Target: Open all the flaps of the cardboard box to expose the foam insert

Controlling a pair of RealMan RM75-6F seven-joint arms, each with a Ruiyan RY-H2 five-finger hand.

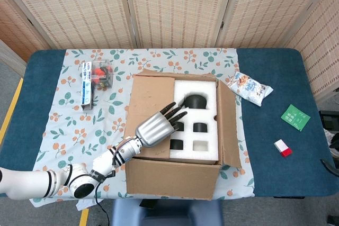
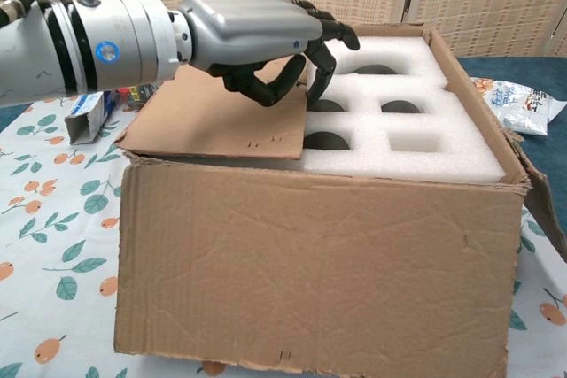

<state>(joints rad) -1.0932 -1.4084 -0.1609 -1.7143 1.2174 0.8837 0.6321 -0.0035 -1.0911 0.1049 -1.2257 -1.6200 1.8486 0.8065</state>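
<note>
The cardboard box [image 1: 175, 178] [image 2: 310, 281] stands mid-table with the white foam insert [image 1: 197, 123] [image 2: 407, 139] showing on its right side. Its left flap [image 1: 148, 107] [image 2: 208, 121] still lies folded over the foam's left part. My left hand [image 1: 156, 125] [image 2: 252, 33] is over that flap, fingers [image 2: 312, 77] curled down around its free edge, hooking it. The right flap [image 1: 229, 125] stands open, leaning outward. Only a fingertip of my right hand shows, at the right edge of the head view.
A snack packet [image 1: 251, 87] [image 2: 523, 104], a green card [image 1: 295, 116] and a small red-and-white item [image 1: 283, 147] lie right of the box. A blue-and-white carton [image 1: 86, 86] [image 2: 86, 117] and a clear pack [image 1: 103, 73] sit at the back left on the floral cloth [image 1: 63, 125].
</note>
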